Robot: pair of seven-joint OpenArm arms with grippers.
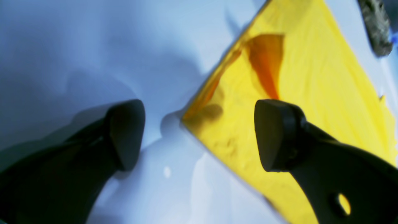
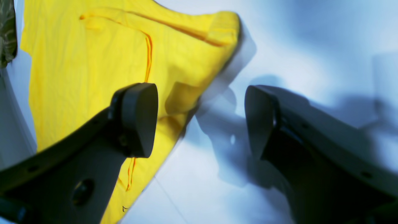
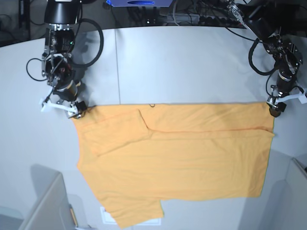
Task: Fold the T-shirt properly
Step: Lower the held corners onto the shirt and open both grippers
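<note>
A partly folded T-shirt (image 3: 182, 163) lies on the worktop (image 3: 192, 62); left gripper (image 3: 277, 109) and right gripper (image 3: 76, 109) hover at its corners, fingers wide, empty.

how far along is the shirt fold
Done: the T-shirt lies flat with its top strip folded down. In hand: nothing; the left gripper and right gripper sit open at its top corners. Left: one sleeve and body folds.

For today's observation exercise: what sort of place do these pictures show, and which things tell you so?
Probably a robotics lab or test bench. Two robot arms are mounted at a plain grey table, a T-shirt lies spread for handling, and cables and equipment crowd the far edge.
</note>
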